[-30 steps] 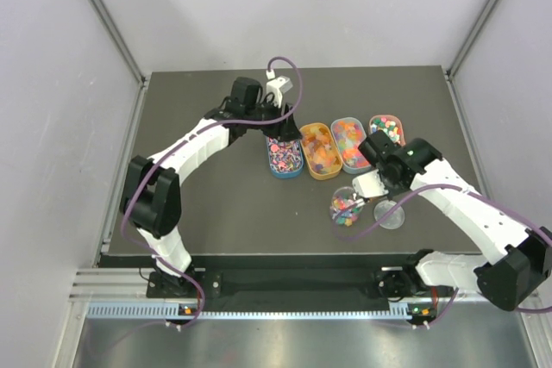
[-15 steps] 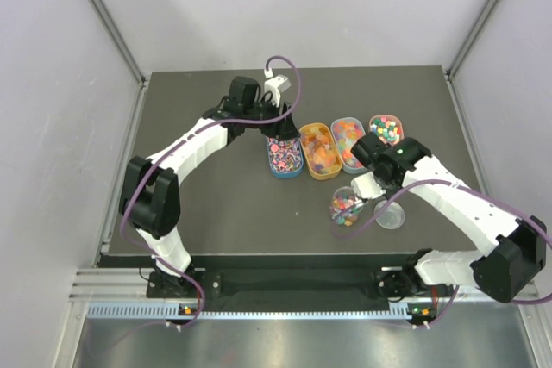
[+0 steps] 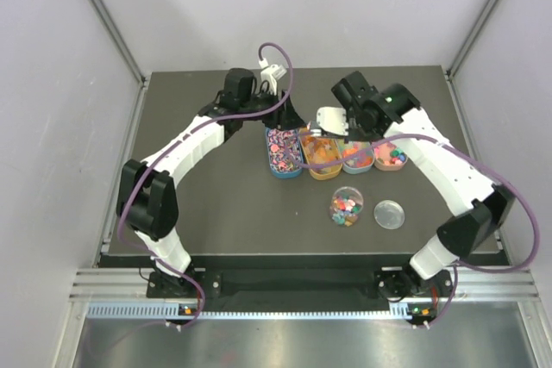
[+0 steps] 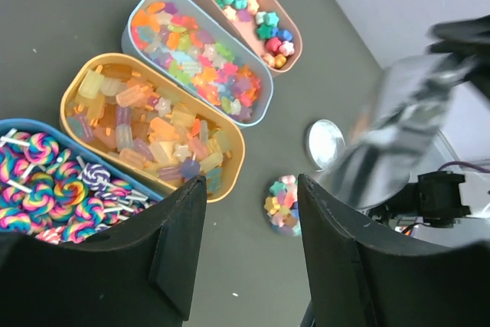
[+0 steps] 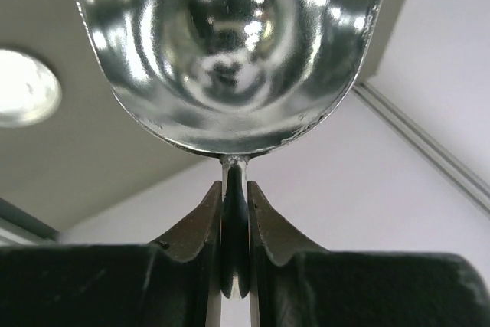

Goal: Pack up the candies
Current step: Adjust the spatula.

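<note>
Top external, candies (image 3: 321,157) in oval trays (image 4: 115,57) long-axis near-to-far, right hand (image 5: 235,189) clamping scoop (image 5: 230,51), left hand (image 4: 249,189) parted, empty

Robot lab test cell: left arm (image 3: 185,148) and right arm (image 3: 448,165), both white, sit bolted to an aluminium rail (image 3: 112,286) on the near side of the left gripper (image 3: 283,116) and right gripper (image 3: 348,122), with purple cable (image 3: 276,46) looped loose along the links. Under the grippers is a plain dark table (image 3: 216,213); beyond them and out to either side, blank grey panels (image 3: 302,6) on aluminium struts (image 3: 103,15) box it in. Nearer still than the rail: a perforated metal strip (image 3: 259,309), small orange lights at each arm's base, then bare sheet metal (image 3: 302,342).
</note>
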Robot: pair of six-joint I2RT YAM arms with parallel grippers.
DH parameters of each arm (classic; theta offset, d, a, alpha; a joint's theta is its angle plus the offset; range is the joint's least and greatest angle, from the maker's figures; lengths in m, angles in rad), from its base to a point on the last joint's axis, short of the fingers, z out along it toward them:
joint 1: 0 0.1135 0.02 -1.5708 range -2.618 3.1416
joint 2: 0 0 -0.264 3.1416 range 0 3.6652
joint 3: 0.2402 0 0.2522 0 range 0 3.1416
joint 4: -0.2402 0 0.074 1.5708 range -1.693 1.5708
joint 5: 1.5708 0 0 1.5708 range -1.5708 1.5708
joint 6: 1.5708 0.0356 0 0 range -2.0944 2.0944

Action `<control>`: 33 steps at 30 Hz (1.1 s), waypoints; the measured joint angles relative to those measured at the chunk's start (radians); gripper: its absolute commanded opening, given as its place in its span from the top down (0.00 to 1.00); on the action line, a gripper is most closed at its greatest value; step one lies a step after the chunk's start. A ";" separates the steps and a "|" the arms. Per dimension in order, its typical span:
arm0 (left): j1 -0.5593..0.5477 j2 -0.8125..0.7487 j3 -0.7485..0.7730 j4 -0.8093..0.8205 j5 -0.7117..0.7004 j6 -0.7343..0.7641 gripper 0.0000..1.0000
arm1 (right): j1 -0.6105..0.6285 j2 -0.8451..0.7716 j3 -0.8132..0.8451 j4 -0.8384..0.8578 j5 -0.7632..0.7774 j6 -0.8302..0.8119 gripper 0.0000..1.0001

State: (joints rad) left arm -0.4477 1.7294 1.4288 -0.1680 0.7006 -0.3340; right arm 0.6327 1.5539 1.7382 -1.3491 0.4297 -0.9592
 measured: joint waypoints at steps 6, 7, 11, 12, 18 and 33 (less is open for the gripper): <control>0.008 -0.006 0.000 0.012 0.008 -0.035 0.44 | 0.002 0.101 0.039 -0.006 -0.074 0.119 1.00; 0.010 -0.006 0.000 0.013 0.008 -0.039 0.44 | 0.002 0.109 0.045 -0.008 -0.083 0.135 1.00; 0.012 -0.006 0.000 0.019 0.008 -0.051 0.44 | 0.006 0.111 0.059 -0.011 -0.094 0.158 1.00; 0.012 -0.006 0.000 0.021 0.008 -0.053 0.44 | 0.008 0.111 0.062 -0.013 -0.094 0.161 1.00; 0.012 -0.006 0.000 0.008 -0.012 -0.038 0.44 | 0.009 0.097 0.005 0.002 -0.090 0.183 1.00; 0.027 -0.087 0.000 -0.009 -0.012 -0.031 0.44 | 0.011 0.148 0.020 -0.018 -0.091 0.204 1.00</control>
State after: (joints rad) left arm -0.4206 1.6428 1.4284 -0.1772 0.6888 -0.3645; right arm 0.6441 1.7020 1.7584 -1.3666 0.3386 -0.7547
